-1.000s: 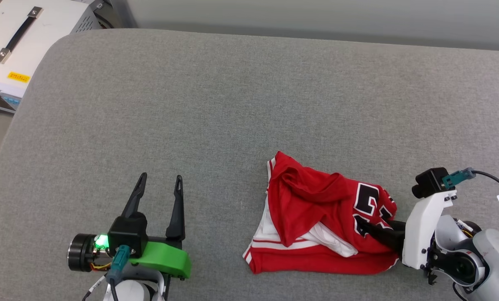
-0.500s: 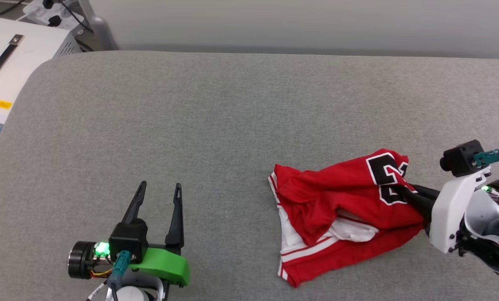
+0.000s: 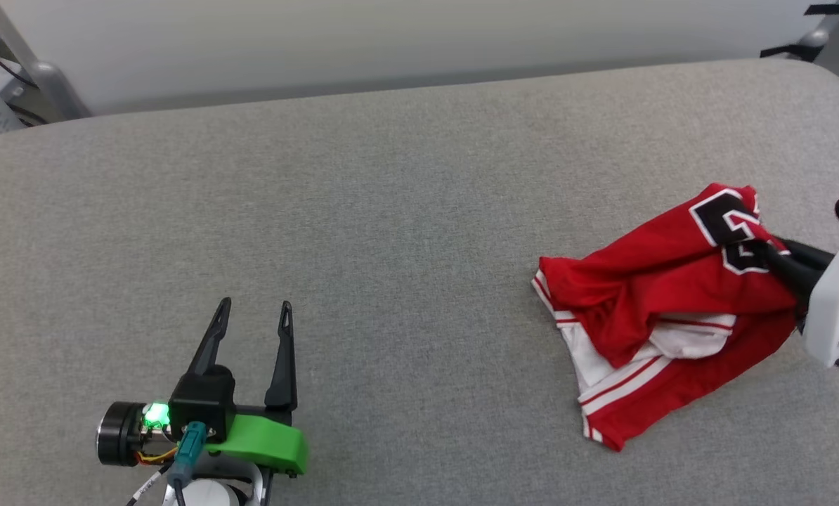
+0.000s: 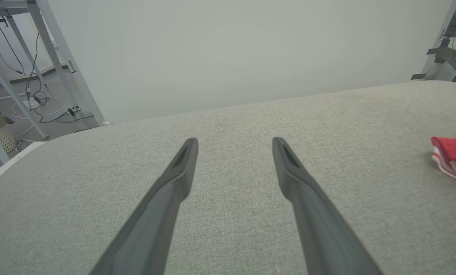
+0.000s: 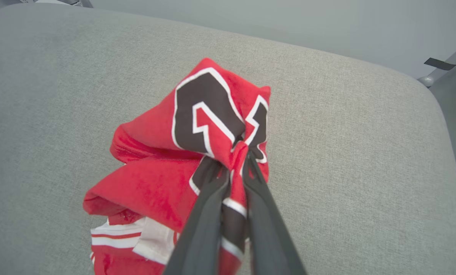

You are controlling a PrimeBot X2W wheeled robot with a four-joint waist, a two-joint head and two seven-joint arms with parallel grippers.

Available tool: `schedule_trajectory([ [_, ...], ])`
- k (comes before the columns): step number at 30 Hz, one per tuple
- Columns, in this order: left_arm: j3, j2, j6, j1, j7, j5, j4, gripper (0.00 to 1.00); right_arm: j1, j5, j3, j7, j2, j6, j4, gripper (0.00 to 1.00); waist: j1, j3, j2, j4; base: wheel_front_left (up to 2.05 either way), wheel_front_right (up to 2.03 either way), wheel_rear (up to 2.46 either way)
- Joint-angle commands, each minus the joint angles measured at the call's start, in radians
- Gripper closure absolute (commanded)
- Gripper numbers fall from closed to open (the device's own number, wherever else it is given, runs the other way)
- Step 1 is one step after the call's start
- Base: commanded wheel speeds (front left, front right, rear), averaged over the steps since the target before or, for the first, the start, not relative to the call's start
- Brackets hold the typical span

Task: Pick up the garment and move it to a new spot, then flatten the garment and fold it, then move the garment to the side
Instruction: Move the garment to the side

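The garment [image 3: 665, 302] is a crumpled red T-shirt with white parts, striped trim and a black number print, bunched at the right of the grey surface. My right gripper [image 3: 767, 247] is shut on a pinch of its printed fabric, pulling that end up while the rest drapes to the lower left. The right wrist view shows the garment [image 5: 182, 152] squeezed between the two dark fingers of that gripper [image 5: 236, 158]. My left gripper [image 3: 253, 307] stands open at the lower left, far from the cloth. In the left wrist view a red edge of the garment [image 4: 455, 158] shows at the far right, and the left gripper [image 4: 233, 142] holds nothing.
The grey padded surface [image 3: 363, 232] spreads wide between the two arms. Its rounded right corner [image 3: 837, 77] lies just beyond the garment. A pale wall [image 3: 391, 42] runs behind, with metal frame legs [image 4: 60, 61] and cables on the floor at the left.
The right gripper has shut on the garment's printed part and lifted it up and away. The head camera has turned, so the whole scene has shifted. The left gripper stays open.
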Motion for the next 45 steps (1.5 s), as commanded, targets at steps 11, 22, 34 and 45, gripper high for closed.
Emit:
schedule_trajectory([
  [11, -0.002, 0.045, -0.005, -0.120, -0.006, 0.028, -0.072, 0.00, -0.152, -0.080, -0.178, -0.045, -0.096, -0.001, 0.227, 1.00, 0.0000, 0.256, 0.0000, -0.045, 0.00, 0.00, 0.00],
  [22, -0.010, 0.066, 0.001, -0.200, -0.006, 0.033, -0.133, 0.00, -0.271, -0.102, -0.304, -0.132, -0.172, -0.001, 0.533, 1.00, 0.0000, 0.411, 0.0000, -0.021, 0.00, 0.00, 0.00],
  [34, -0.009, 0.078, 0.019, -0.215, -0.006, 0.025, -0.147, 0.00, -0.339, -0.146, -0.299, -0.221, -0.156, -0.001, 0.702, 0.00, 0.0000, 0.428, 0.0000, -0.017, 0.00, 0.00, 0.00],
  [45, -0.006, 0.066, 0.031, -0.155, -0.006, 0.001, -0.111, 0.00, -0.358, -0.236, -0.267, -0.512, -0.158, -0.001, 0.679, 0.00, 0.0000, 0.268, 0.0000, 0.004, 0.00, 0.00, 0.00],
])
